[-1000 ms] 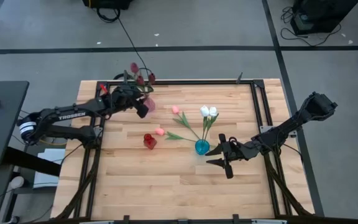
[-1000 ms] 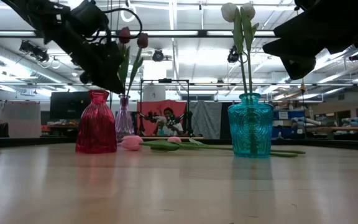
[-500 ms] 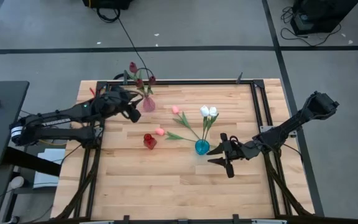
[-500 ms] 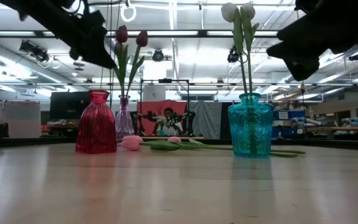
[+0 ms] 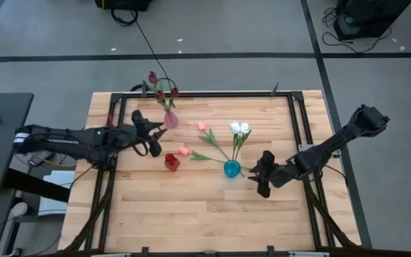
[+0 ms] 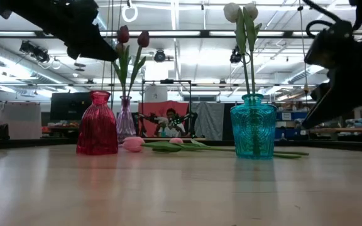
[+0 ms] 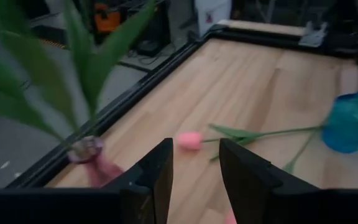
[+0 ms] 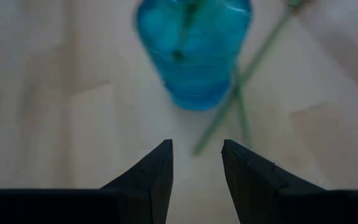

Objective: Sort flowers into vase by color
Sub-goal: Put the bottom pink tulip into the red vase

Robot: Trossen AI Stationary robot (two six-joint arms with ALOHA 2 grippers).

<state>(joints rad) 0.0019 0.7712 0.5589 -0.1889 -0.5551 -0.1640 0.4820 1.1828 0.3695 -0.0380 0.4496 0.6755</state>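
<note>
Three maroon tulips (image 5: 160, 87) stand in a pale pink vase (image 5: 170, 119) near the far edge. Two white tulips (image 5: 239, 128) stand in a blue vase (image 5: 232, 168) at mid-table. A red vase (image 5: 171, 162) holds nothing. Two pink tulips (image 5: 201, 126) (image 5: 184, 150) lie flat on the wood, their stems running toward the blue vase. My left gripper (image 5: 155, 137) hangs open between the pale pink vase and the red vase, touching nothing. My right gripper (image 5: 260, 173) is open just right of the blue vase (image 8: 193, 50), pointing at it.
A black frame (image 5: 212, 93) borders the wooden table. There is bare wood (image 5: 191, 214) along the near half. In the low view the red vase (image 6: 97, 123), the pale vase (image 6: 126, 119) and the blue vase (image 6: 253, 125) stand in a row, with the pink tulips (image 6: 132, 143) lying between them.
My left gripper has drawn back from the pale pink vase, toward the table's near side, leaving the maroon tulips standing in it. My right gripper has come lower and turned toward the blue vase.
</note>
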